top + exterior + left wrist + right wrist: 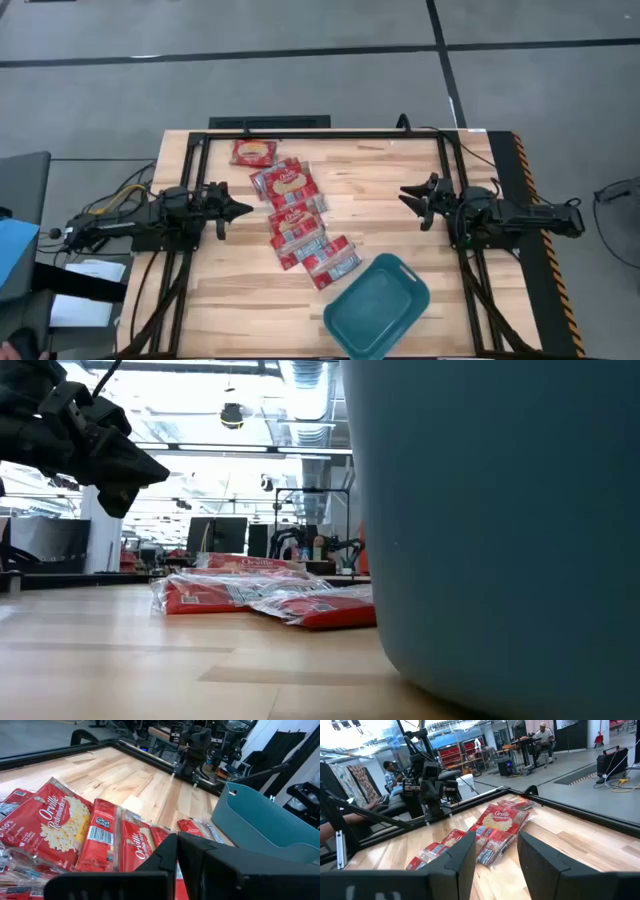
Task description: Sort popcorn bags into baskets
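Pale planked wooden worktop [390,215] with smooth finish; glossy, crinkled plastic-film popcorn bags [298,222]; smooth matt teal plastic basket [377,308].

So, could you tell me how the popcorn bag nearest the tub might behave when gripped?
That popcorn bag looks flat and glossy, so probably light, floppy and somewhat slippery. It overlaps its neighbours, so lifting it may drag one along.

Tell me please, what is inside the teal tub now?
In the high view the teal tub shows only its bare floor; no popcorn bags lie in it. They lie on the table beside it. Nothing covers the inside.
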Available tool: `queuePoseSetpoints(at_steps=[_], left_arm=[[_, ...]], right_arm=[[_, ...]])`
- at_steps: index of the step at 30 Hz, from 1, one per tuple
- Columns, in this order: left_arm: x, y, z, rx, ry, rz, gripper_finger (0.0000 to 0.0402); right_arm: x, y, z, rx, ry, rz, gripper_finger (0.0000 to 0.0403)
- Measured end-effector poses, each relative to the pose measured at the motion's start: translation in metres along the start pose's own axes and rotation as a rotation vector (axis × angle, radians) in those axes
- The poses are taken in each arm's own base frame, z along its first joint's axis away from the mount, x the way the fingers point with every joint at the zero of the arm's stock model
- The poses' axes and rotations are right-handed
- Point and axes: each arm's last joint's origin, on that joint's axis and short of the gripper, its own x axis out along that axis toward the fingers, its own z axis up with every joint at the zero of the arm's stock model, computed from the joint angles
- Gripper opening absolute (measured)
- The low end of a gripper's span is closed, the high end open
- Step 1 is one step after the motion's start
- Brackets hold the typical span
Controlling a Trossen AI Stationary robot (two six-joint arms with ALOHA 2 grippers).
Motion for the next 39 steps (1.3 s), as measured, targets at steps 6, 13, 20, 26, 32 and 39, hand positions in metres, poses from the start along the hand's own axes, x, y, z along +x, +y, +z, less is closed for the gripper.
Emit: queuePoseSetpoints(at_steps=[6,13,20,26,32,39], left_arm=[[0.0000,0.0000,0.0000,0.000,0.000,0.000,0.0000],[0.0000,0.0000,0.0000,0.000,0.000,0.000,0.0000],[0.0000,0.0000,0.0000,0.000,0.000,0.000,0.0000],[0.0000,0.0002,0.0001,0.000,-0.003,0.006,0.0000],[0.0000,0.0005,0.0001,0.000,-0.005,0.016,0.0000],[0.0000,0.0005,0.0001,0.000,-0.006,0.017,0.0000]], right_arm=[[0.0000,-0.0001,-0.0001,0.000,0.001,0.000,0.0172],[0.0000,-0.0001,-0.0002,0.000,0.001,0.000,0.0178],[0.0000,-0.0001,-0.0002,0.000,0.001,0.000,0.0173],[0.0000,0.0000,-0.0001,0.000,0.001,0.000,0.0169],[0.0000,0.0000,0.0000,0.000,0.001,0.000,0.0172],[0.0000,0.0000,0.0000,0.000,0.000,0.000,0.0178]])
